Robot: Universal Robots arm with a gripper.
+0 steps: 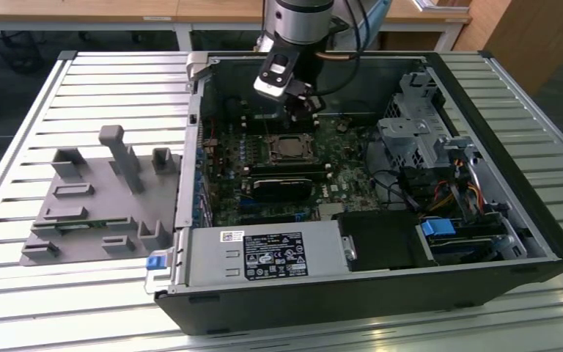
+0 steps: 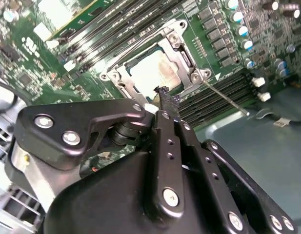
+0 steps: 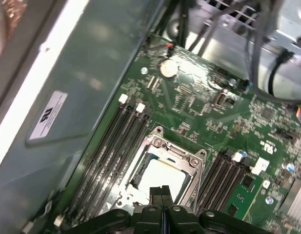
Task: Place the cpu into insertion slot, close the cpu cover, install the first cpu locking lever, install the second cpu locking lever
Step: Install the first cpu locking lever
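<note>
Gripper [image 2: 166, 97] hanging over the board. In the second wrist view its black body hides the side of the cpu cover [image 2: 183, 49] nearest it, and the cpu [image 2: 150, 73] edge under the fingertips is lost too. In the first wrist view the gripper is cut off by the picture's edge. In the exterior view the insertion slot [image 1: 272, 150] below the gripper is tiny — latched or not, can't tell.

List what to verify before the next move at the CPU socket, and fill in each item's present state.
1. cpu cover lowered flat: ok.
2. cpu lying flat in the cover's window: ok.
3. locking lever beside the cover hooked down: cannot tell.
4. tool shut, holding nothing: ok.
5. tool positioned over the cover's edge: ok.
</note>
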